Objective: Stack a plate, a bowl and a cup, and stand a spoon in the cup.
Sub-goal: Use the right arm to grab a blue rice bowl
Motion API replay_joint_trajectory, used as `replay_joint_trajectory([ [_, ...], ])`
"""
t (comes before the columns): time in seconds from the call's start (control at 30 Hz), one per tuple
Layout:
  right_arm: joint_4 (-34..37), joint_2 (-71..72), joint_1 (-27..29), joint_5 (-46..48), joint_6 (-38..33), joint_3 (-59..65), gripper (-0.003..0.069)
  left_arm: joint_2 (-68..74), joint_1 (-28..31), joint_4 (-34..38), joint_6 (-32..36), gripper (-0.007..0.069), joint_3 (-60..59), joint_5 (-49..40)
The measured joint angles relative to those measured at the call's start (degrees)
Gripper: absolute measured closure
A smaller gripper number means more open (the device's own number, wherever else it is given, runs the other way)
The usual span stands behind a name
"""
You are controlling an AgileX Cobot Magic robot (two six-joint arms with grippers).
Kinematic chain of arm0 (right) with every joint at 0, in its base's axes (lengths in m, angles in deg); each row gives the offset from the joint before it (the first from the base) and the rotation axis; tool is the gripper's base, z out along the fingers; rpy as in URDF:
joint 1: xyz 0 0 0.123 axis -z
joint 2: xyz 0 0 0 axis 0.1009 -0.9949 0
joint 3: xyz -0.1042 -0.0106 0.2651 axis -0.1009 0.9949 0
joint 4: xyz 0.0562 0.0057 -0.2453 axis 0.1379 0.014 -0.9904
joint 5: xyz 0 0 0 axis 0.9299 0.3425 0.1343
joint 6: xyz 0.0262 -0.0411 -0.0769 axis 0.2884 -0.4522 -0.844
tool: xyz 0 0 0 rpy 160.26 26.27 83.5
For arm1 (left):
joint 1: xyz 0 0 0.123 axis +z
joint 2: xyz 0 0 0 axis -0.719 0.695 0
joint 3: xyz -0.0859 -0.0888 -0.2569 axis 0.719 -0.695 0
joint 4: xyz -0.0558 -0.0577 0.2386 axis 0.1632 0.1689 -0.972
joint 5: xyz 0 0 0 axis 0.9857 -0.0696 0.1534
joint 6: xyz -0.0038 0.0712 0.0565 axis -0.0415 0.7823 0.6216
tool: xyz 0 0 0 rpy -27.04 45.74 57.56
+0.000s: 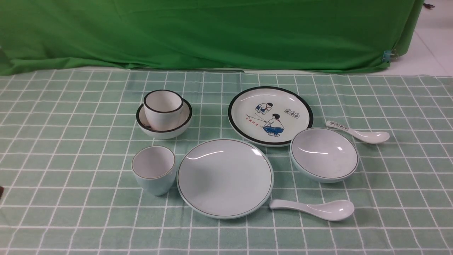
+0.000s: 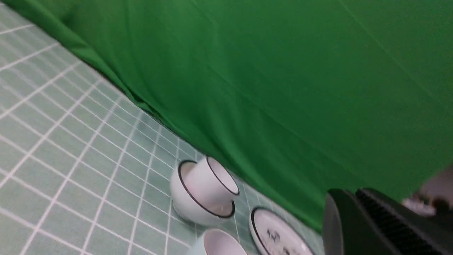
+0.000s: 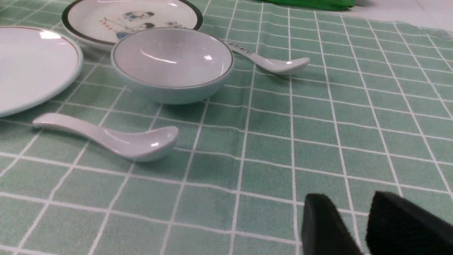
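**Front view:** On a green checked tablecloth [image 1: 70, 177] before a green backdrop [image 1: 212, 32], two sets of crockery sit side by side. The plate [image 1: 225, 177] lies flat at lower centre. The cup [image 1: 154, 170] stands upright just beside it to the left, and the bowl [image 1: 324, 154] sits apart to the right. The spoon [image 1: 315, 209] lies at lower right, scoop up, with its handle end just beside the plate's rim. Further up the frame, a black-rimmed cup [image 1: 162, 108] leans inside a black-rimmed bowl [image 1: 166, 134] at left of centre. A cartoon plate [image 1: 270, 115] lies at right of centre. A marked spoon [image 1: 357, 132] rests near the right edge.

**Left wrist view:** The left gripper [image 2: 348, 193] shows only as part of two dark fingers against the backdrop, and how far apart they stand cannot be told. Past them are the black-rimmed pair, the cup's rim and an edge of the cartoon plate.

**Right wrist view:** The right gripper [image 3: 348, 198] hangs low over bare cloth. Its fingers are narrowly parted and hold nothing. The spoon, the bowl and the plate's edge lie well apart from it, with the marked spoon beyond the bowl.
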Motion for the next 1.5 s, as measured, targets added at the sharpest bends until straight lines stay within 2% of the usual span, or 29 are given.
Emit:
replay_joint_trajectory([
  [0.07, 0.0, 0.0, 0.0, 0.0, 0.0, 0.0, 0.0417, 7.82, -0.58, -1.22, 8.95, 0.0607, 6.61, -7.77],
  [0.1, 0.0, 0.0, 0.0, 0.0, 0.0, 0.0, 0.0417, 7.84, -0.58, -1.31, 8.95, 0.0607, 7.19, -8.46],
  [0.13, 0.0, 0.0, 0.0, 0.0, 0.0, 0.0, 0.0417, 14.42, -1.17, -2.18, 14.26, 0.0607, 11.68, -13.44],
  [0.2, 0.0, 0.0, 0.0, 0.0, 0.0, 0.0, 0.0417, 23.2, -3.17, -3.98, 19.05, 0.0607, 16.49, -17.25],
  [0.23, 0.0, 0.0, 0.0, 0.0, 0.0, 0.0, 0.0417, 23.2, -3.17, -4.16, 19.33, 0.0607, 16.49, -17.25],
  [0.33, 0.0, 0.0, 0.0, 0.0, 0.0, 0.0, 0.0417, 35.35, -9.62, -6.74, 22.09, 0.0607, 22.59, -17.35],
  [0.6, 0.0, 0.0, 0.0, 0.0, 0.0, 0.0, 0.0417, 49.65, -23.09, -7.47, 24.89, 0.0607, 26.24, -10.52],
  [0.7, 0.0, 0.0, 0.0, -0.99, 0.05, 0.0, 0.0417, 51.03, -25.68, -7.75, 25.24, 0.0607, 26.48, -10.41],
  [0.77, 1.19, 0.0, 0.0, -3.98, 0.9, 0.0, 0.0417, 50.96, -26.35, -8.72, 25.24, 0.0607, 26.48, -10.47],
  [0.87, 4.67, 0.0, -0.06, -15.19, 8.75, 0.0, 0.0417, 49.83, -26.47, -10.62, 25.29, 0.0607, 26.54, -10.94],
  [1.1, 5.61, 0.0, -0.06, -29.83, 18.59, 0.0, 0.0417, 46.65, -26.47, -11.54, 25.36, 0.0607, 26.54, -12.56],
  [1.23, 5.61, 0.0, -0.06, -33.07, 21.35, 0.0, 0.0417, 45.16, -26.47, -11.95, 25.41, 0.0607, 26.54, -12.61],
  [1.5, 5.67, 0.0, -0.06, -32.35, 22.33, 0.0, 0.0417, 43.46, -26.47, -13.05, 25.46, 0.0607, 26.54, -15.44],
])
